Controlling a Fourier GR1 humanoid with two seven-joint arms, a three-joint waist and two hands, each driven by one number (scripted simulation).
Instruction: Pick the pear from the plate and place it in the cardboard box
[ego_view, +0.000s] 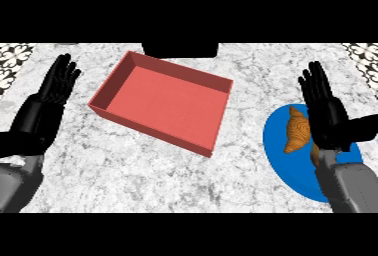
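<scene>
A brown croissant (297, 131) lies on a blue plate (284, 162) at the right of the marble counter. My right hand (325, 112) stands open, fingers straight and pointing away, just right of the croissant and over the plate; its wrist hides part of the plate and a second brown piece (315, 152) behind it. A red open box (164, 100) sits in the middle, nothing inside. My left hand (52, 95) is open at the far left, fingers up, resting left of the box.
A black object (181, 49) sits at the counter's far edge behind the box. Patterned tiles (11, 62) show at both far corners. Bare marble lies between box and plate and in front of the box.
</scene>
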